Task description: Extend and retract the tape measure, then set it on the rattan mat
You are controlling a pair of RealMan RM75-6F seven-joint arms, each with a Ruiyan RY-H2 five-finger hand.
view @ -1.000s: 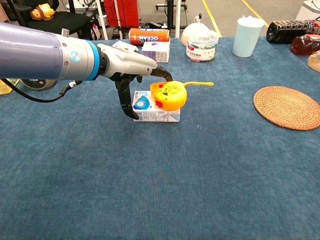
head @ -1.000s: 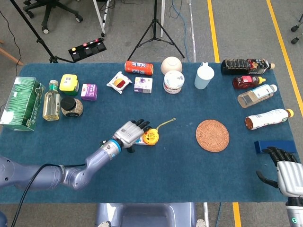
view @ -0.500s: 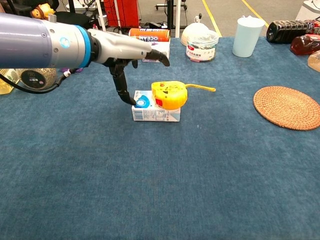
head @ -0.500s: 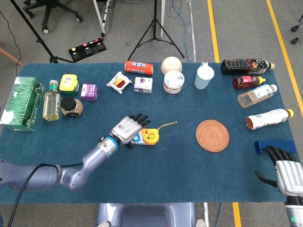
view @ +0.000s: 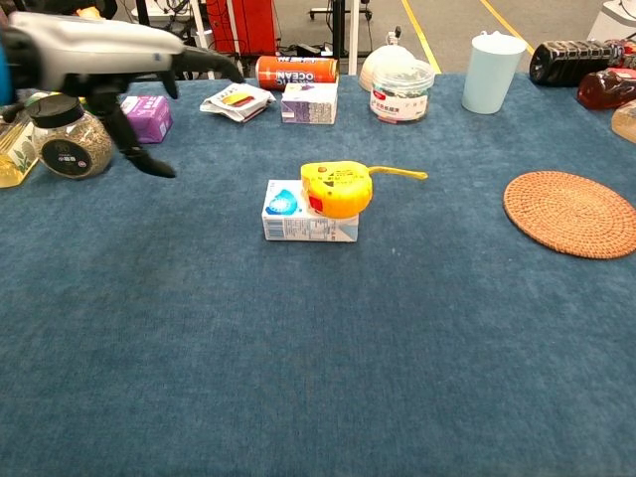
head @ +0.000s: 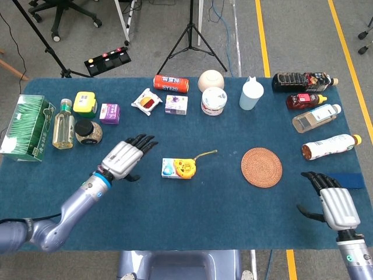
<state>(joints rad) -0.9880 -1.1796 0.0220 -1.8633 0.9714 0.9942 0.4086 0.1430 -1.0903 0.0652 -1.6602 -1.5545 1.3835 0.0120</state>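
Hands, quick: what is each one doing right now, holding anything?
Left hand: open, fingers spread, holding nothing, off to the side of the tape measure.
Right hand: open, holding nothing, near the table's edge.

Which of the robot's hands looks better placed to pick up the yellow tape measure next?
Probably the left hand: it is open beside the tape measure, which sits on a small box. The right hand is at the table's near right corner, beyond the rattan mat.

Left hand blurred, edge-cropped
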